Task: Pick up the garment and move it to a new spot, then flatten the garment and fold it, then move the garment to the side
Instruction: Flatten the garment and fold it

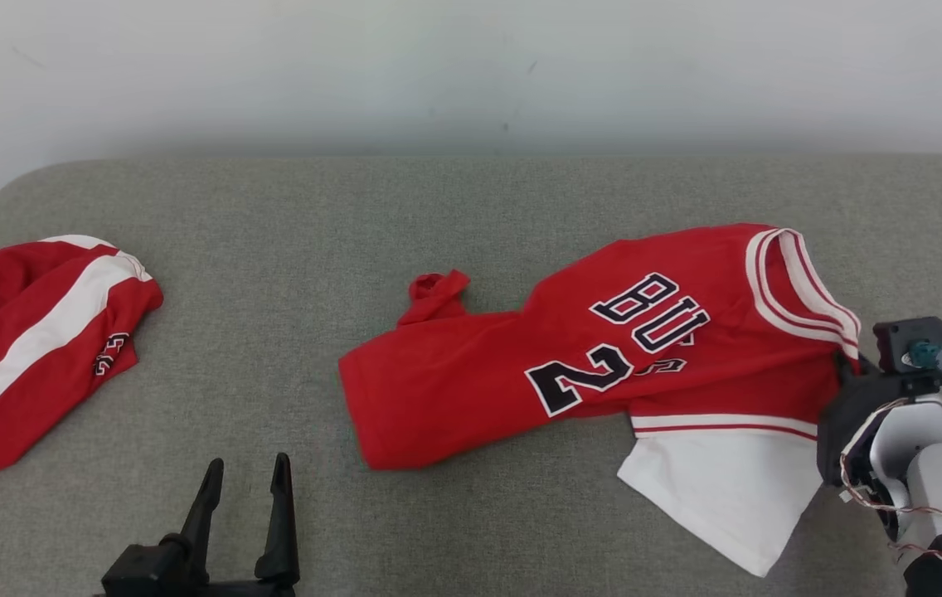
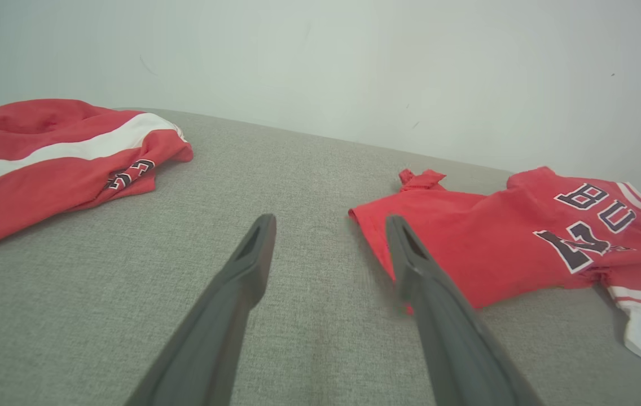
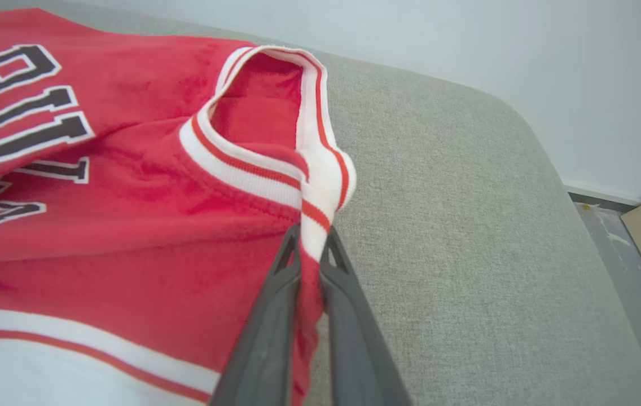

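Red jersey (image 1: 454, 373) has its collar (image 3: 320, 163) pinched by right end effector (image 3: 310, 241).

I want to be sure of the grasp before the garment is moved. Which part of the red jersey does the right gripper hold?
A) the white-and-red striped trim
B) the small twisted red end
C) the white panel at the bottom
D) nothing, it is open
A: in the right wrist view the right gripper is shut on the striped trim of the jersey, and the fabric is pinched at its tips.
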Robot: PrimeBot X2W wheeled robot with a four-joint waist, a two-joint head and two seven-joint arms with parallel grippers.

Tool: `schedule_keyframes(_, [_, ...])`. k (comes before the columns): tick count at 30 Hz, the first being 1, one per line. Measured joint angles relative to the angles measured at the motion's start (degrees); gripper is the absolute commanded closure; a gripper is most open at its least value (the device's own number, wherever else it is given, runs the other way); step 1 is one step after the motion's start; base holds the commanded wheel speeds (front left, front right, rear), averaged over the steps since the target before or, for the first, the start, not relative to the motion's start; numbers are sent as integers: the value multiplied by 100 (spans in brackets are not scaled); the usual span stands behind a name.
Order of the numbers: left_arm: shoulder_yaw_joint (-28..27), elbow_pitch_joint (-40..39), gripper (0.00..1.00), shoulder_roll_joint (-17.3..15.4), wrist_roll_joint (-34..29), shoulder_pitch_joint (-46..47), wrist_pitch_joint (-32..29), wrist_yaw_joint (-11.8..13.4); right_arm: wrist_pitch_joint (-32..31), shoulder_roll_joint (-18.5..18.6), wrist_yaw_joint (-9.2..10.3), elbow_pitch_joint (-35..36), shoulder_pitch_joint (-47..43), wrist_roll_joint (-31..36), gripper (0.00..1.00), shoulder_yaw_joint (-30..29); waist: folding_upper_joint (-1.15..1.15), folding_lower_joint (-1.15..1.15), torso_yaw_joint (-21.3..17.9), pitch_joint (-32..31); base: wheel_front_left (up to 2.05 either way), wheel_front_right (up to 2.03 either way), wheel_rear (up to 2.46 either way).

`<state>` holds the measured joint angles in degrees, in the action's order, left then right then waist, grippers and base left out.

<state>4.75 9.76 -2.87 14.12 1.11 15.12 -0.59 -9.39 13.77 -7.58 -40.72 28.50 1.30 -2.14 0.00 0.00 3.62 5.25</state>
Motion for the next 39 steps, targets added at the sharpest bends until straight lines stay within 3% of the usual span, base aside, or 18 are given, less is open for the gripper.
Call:
schedule_keyframes(9, [31,21,0,1,-62,187,0,-51,-85,265,0,135,362,744,100,-323,0,0,136,199,0,0,0])
schedule_keyframes(11, [27,40,0,0,-80,207,0,-78,62,205,0,-16,408,909,0,-356,0,0,189,242,0,0,0])
schedule_keyframes(17, [19,82,0,0,-93,204,0,-75,604,-53,0,-126,213,1082,0,-675,0,0,218,161,0,0,0])
schedule_keyframes(24, [-27,110,0,-1,-93,-14,0,-37,1612,-592,1,516,-528,1245,0,-954,0,0,144,-142,0,0,0])
schedule_keyframes(29, [-59,110,0,-2,-76,-189,-1,1,2062,-915,1,895,-1131,809,0,-364,0,0,22,-369,0,0,0])
schedule_keyframes(39, [-71,73,0,0,-52,-386,0,18,2258,-1053,1,1978,-2231,92,0,765,0,-1,-259,-703,0,0,0])
